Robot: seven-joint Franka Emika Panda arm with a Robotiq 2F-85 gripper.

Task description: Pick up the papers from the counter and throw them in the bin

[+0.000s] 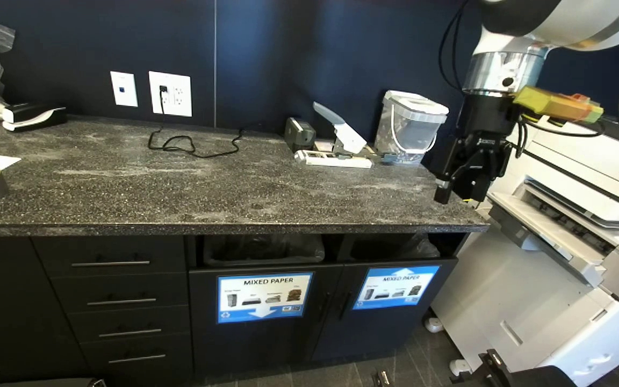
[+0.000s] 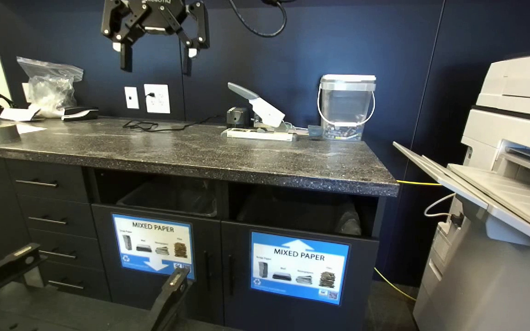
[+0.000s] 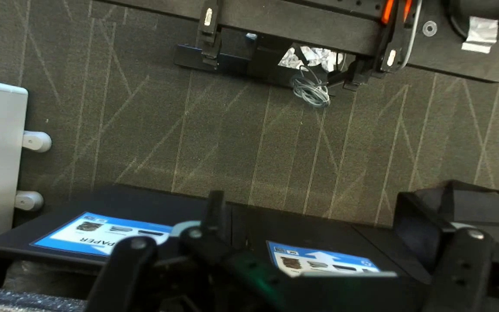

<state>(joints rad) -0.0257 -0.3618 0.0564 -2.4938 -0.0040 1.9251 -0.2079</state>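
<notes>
- Black platform (image 3: 301, 21): the wrist view alone shows white crumpled pieces (image 3: 325, 56) at a gap in its edge, with a coiled cable (image 3: 312, 91) just beside them. Whether the pieces are paper cannot be told.
- Gripper (image 2: 156, 65): positioned higher than the counter (image 2: 191, 149), fingers (image 2: 126, 62) spread wide, the wall (image 2: 292, 50) visible between them in an exterior view. An exterior view also shows the arm (image 1: 508, 70) above it.
- Bin (image 2: 299, 315): dark front with a mostly blue label (image 2: 299, 266), on the side toward the printer (image 2: 518, 92). A clear liner (image 1: 422, 247) shows in the slot; the interior is too dark to read.
- Twin front (image 1: 256, 346): just beside the bin, with a whiter label. A tub (image 1: 266, 262) sits in its slot; contents cannot be told.
- Counter: shown lengthwise in both exterior views; the wrist view takes in only a strip of its edge.
- Papers (image 2: 30, 128): white, flat on the counter at the side away from the printer, near the tape roll (image 2: 2, 134). Position relative to the gripper: lower and well apart. Both exterior views show them.
- Bucket (image 2: 345, 105): translucent, lidded, near the wall, with small mixed items at the bottom.
- Plastic bag (image 2: 53, 89): clear, near the wall, farther back than the papers; its whitish contents cannot be identified.
</notes>
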